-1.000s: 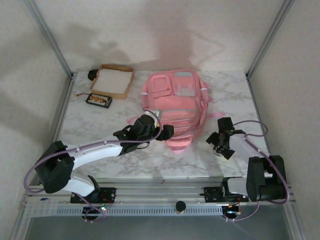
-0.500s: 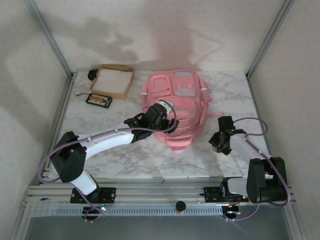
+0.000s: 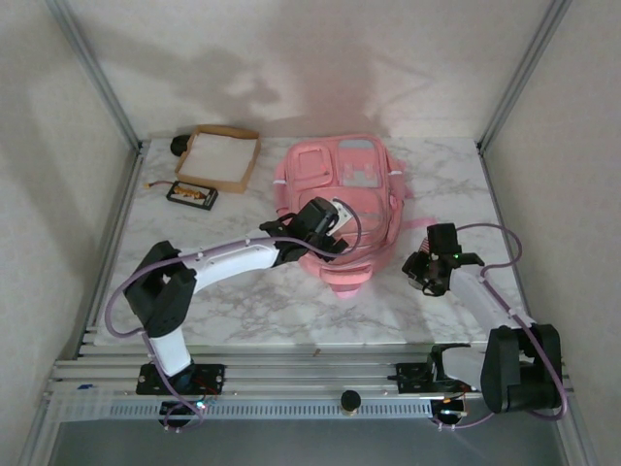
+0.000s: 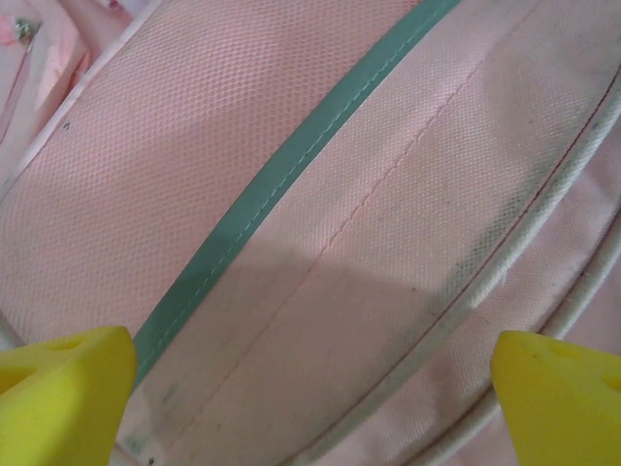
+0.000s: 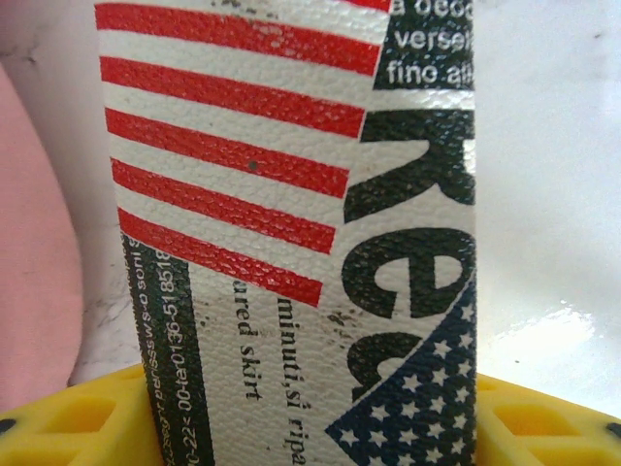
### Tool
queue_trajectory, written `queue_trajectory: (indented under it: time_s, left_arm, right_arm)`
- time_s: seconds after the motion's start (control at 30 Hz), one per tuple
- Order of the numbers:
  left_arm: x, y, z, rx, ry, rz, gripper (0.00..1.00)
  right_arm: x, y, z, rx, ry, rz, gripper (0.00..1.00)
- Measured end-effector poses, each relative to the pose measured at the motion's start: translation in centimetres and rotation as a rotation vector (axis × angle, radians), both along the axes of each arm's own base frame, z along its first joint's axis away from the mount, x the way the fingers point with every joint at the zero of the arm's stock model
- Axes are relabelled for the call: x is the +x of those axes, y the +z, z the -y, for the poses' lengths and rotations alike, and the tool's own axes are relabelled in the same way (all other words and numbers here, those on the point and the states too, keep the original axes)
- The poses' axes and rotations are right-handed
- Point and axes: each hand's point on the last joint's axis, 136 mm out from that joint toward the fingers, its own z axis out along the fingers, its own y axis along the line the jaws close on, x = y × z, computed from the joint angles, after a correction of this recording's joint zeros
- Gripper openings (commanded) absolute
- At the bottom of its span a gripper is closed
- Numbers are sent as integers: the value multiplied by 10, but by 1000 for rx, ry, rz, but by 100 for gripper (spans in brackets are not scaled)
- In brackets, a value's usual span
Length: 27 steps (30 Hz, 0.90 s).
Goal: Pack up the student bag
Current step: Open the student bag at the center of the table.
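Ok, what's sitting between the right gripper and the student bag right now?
Just bare marble table, per the top view; the right gripper, shut on a printed packet, stands apart from the student bag.

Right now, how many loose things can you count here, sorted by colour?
Pink: 1, student bag
Tan: 1, cardboard tray
Black: 2, flat case and small object behind the tray
Printed red, white and dark: 1, patterned item between the right fingers
Total: 5
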Motion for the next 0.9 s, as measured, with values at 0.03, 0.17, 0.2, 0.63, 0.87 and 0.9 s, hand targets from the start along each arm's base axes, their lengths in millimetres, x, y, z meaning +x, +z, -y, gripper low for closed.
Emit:
queue_trajectory:
  time_s: [0.03, 0.17, 0.2, 0.63, 0.87, 0.9]
  left_arm:
    - [2, -4, 1, 21, -11, 2, 94]
    - [10, -16, 8, 85, -39, 0, 92]
    - [13, -18, 9, 98, -41, 4, 91]
    - [51, 31, 8, 76, -50, 53, 71]
    - [49, 8, 15, 99, -92, 9, 33]
    - [49, 3, 15, 107, -96, -1, 24]
  right_arm:
    - [0, 1, 0, 2, 2, 4, 55]
    - [1, 3, -4, 18, 13, 9, 54]
    - [1, 3, -4, 20, 15, 10, 54]
    - [8, 20, -10, 44, 44, 49, 52]
    - [15, 32, -15, 63, 69, 82, 51]
    - [16, 33, -15, 63, 72, 84, 51]
